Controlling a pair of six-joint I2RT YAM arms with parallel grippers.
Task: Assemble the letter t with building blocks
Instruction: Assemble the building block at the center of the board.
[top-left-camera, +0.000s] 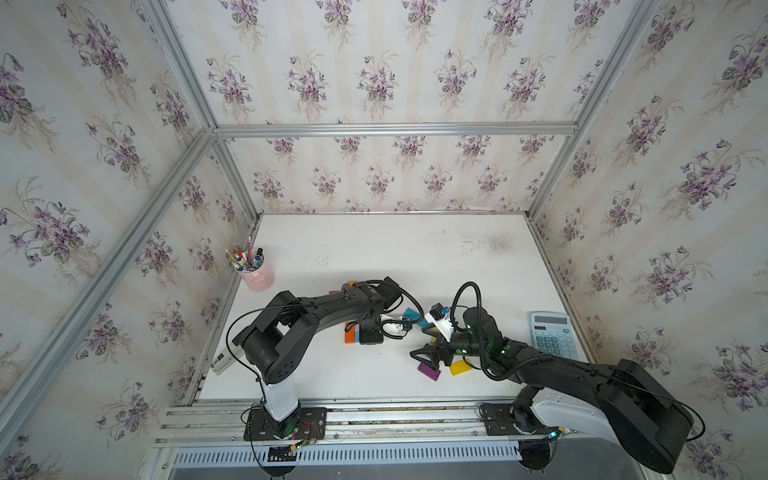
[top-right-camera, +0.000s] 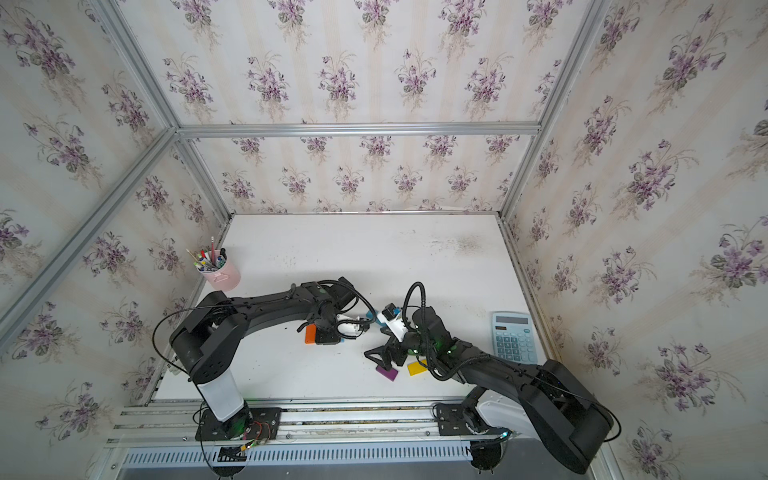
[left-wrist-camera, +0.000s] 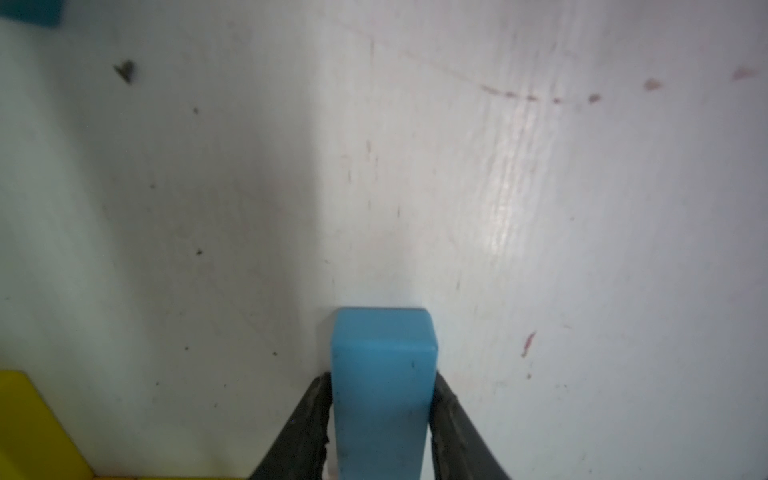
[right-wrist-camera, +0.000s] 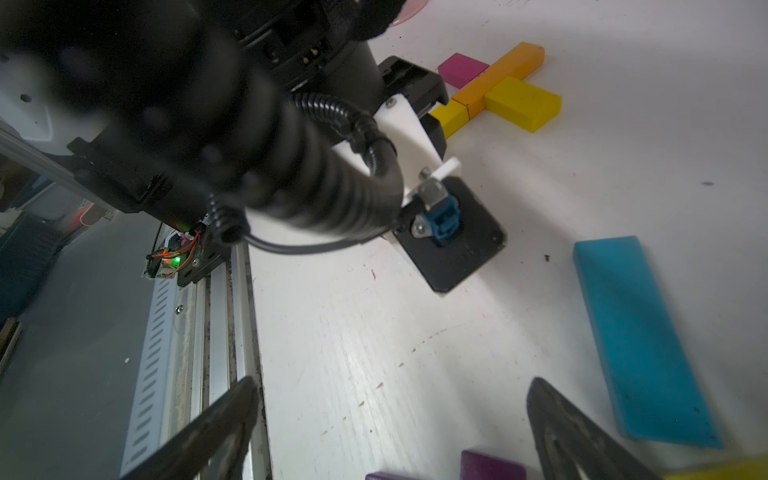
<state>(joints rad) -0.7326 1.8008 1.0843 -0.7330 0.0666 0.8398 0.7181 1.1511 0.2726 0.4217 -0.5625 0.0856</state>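
Light-blue flat rectangular building block (left-wrist-camera: 384, 361), pinched by your left pincer (left-wrist-camera: 383, 380) close over the white tabletop (left-wrist-camera: 540, 208), just beside the part-built letter t (right-wrist-camera: 496, 81) of orange, pink and yellow blocks. Set it down square and flush against the orange block (right-wrist-camera: 451, 118) ending the stem before you release. Your right pincer (right-wrist-camera: 392, 388) hangs spread and empty near a purple block (right-wrist-camera: 492, 465); keep it clear

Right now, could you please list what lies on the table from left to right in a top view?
pink cup → orange block → purple block → yellow block → calculator
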